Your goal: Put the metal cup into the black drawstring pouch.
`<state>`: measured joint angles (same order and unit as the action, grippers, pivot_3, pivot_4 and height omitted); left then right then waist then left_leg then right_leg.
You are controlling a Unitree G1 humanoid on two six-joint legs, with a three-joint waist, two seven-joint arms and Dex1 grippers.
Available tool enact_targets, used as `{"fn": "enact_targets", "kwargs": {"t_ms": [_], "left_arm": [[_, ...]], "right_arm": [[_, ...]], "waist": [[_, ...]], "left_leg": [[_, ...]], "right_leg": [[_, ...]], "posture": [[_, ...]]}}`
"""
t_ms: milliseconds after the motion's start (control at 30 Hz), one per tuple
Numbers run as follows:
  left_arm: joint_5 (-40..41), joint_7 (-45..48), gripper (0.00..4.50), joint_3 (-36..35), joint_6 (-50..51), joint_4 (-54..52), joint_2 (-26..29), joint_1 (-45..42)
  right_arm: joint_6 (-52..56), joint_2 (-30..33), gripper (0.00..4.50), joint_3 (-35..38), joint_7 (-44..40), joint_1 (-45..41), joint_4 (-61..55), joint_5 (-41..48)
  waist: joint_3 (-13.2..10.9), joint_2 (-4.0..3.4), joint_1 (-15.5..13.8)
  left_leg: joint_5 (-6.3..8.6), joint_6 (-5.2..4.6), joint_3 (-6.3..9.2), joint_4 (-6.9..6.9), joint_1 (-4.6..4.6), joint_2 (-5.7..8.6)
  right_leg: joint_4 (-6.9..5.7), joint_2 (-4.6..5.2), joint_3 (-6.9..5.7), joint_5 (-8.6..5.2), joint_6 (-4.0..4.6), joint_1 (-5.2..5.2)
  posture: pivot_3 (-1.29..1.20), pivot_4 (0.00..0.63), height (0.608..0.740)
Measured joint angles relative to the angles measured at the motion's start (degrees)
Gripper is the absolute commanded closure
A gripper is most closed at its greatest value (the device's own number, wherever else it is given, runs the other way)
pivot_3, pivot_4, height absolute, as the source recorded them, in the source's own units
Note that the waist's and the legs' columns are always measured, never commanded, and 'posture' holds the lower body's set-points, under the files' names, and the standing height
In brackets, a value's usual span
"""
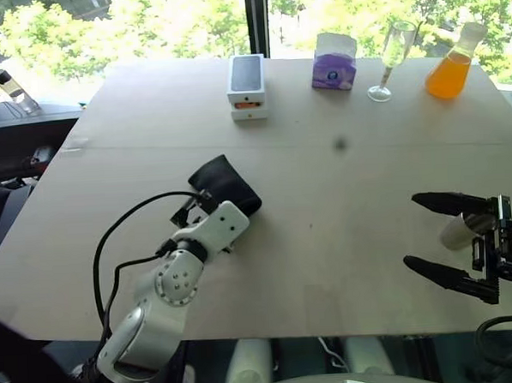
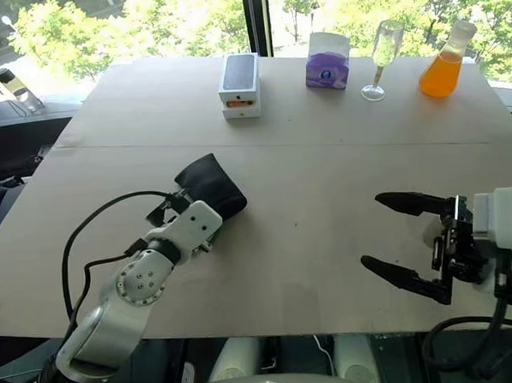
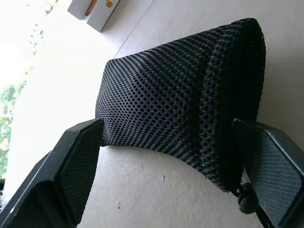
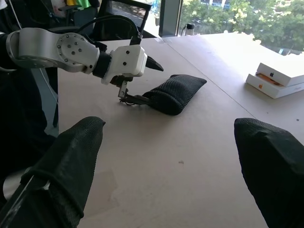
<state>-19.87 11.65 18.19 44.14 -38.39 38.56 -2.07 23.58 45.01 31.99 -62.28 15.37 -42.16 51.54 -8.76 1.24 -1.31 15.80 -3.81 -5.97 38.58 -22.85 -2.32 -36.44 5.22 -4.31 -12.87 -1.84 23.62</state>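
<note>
On the table (image 1: 344, 238), the left gripper (image 3: 180, 164) spreads its fingers around the mouth end of the black pouch (image 1: 226, 184), apparently ready to hold it steady. Near the right edge, the metal cup (image 1: 458, 230) lies by the right gripper (image 1: 439, 238), also spread, empty.

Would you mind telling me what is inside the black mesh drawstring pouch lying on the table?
Its contents cannot be seen: the black mesh drawstring pouch lies on the pale wooden table, and the mesh hides the inside. The open left gripper straddles its cord end.
</note>
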Motion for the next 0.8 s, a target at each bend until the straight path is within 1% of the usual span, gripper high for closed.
{"fn": "enact_targets", "kwargs": {"t_ms": [133, 167, 200, 267, 400, 500, 633, 767, 800], "left_arm": [[-1.04, 0.54, 0.01, -0.07, 0.12, 1.67, -1.85, -1.21], [-1.49, 0.83, 0.41, -0.07, 0.39, 2.38, -2.66, -1.88], [-1.55, 0.98, 0.52, -0.07, 0.47, 2.87, -2.77, -2.2], [-2.01, 1.22, 1.2, -0.07, 0.6, 3.35, -3.19, -2.47], [-2.72, 2.18, 3.19, -0.05, 0.62, 4.65, -4.64, -4.05], [-3.03, 2.79, 4.46, -0.24, 0.59, 4.93, -5.02, -4.16], [-1.9, 4.72, 4.46, -3.62, 0.65, 5.56, -5.54, -4.78], [5.78, 11.05, 4.46, -9.79, 5.49, 5.59, -8.99, -8.93], [6.74, 11.85, 4.46, -10.25, 6.25, 5.59, -9.25, -9.62]], "right_arm": [[-0.01, 0.14, 0.0, -0.01, 0.0, 0.49, -0.01, 0.02], [-0.02, 0.14, 0.0, 0.0, 0.05, 0.79, -0.06, 0.02], [-0.03, 0.14, 0.0, 0.0, 0.07, 0.83, -0.09, 0.03], [-0.07, 0.14, 0.0, 0.02, 0.12, 1.37, -0.22, 0.04], [-0.17, 0.12, 0.0, 0.02, 0.46, 2.34, -0.87, 0.04], [-0.23, 0.07, 0.0, 0.01, 1.08, 2.75, -1.65, -0.02], [-0.49, -0.31, 0.0, -0.82, 3.26, 2.52, -2.08, -1.1], [-0.21, -0.83, 0.0, -2.68, 9.4, 0.43, -2.45, -3.53], [-0.2, -1.03, 0.0, -2.69, 10.46, 0.05, -2.53, -4.04]], "waist": [[0.0, 0.0, -0.04], [0.0, 0.0, -0.06], [0.0, 0.0, -0.06], [0.0, 0.0, -0.05], [0.0, 0.0, -0.07], [0.0, 0.0, -0.05], [0.0, 0.0, 0.01], [0.0, 0.0, -0.07], [0.0, 0.0, -0.09]], "left_leg": [[0.0, -0.01, 0.0, 0.01, -0.01, 0.01], [0.0, -0.01, 0.0, 0.02, -0.01, 0.01], [0.0, -0.01, 0.0, 0.02, -0.01, 0.01], [0.0, -0.01, 0.0, 0.02, -0.01, 0.01], [0.0, -0.01, 0.0, 0.04, 0.0, 0.01], [0.0, -0.01, 0.0, 0.04, -0.01, 0.01], [0.0, -0.01, 0.01, 0.07, 0.0, 0.0], [-0.01, 0.01, 0.04, 0.25, -0.06, 0.0], [-0.04, 0.06, 0.07, 0.33, -0.1, 0.01]], "right_leg": [[-0.01, -0.01, -0.04, 0.02, -0.03, 0.0], [-0.02, -0.01, -0.05, 0.02, -0.03, 0.0], [-0.02, -0.01, -0.06, 0.02, -0.04, -0.01], [-0.02, -0.02, -0.11, 0.03, -0.06, 0.0], [-0.04, -0.02, -0.22, 0.09, -0.17, -0.01], [-0.04, -0.02, -0.22, 0.09, -0.17, 0.0], [-0.08, -0.01, -0.24, 0.08, -0.14, 0.01], [-0.17, 0.01, -0.29, 0.06, -0.12, 0.0], [-0.21, 0.0, -0.32, 0.07, -0.15, 0.0]], "posture": [[0.0, 0.15, 0.737], [0.0, 0.15, 0.737], [0.0, 0.15, 0.737], [0.0, 0.15, 0.737], [0.0, 0.15, 0.737], [0.0, 0.15, 0.737], [0.0, 0.15, 0.737], [0.0, 0.15, 0.737], [0.0, 0.15, 0.737]]}}
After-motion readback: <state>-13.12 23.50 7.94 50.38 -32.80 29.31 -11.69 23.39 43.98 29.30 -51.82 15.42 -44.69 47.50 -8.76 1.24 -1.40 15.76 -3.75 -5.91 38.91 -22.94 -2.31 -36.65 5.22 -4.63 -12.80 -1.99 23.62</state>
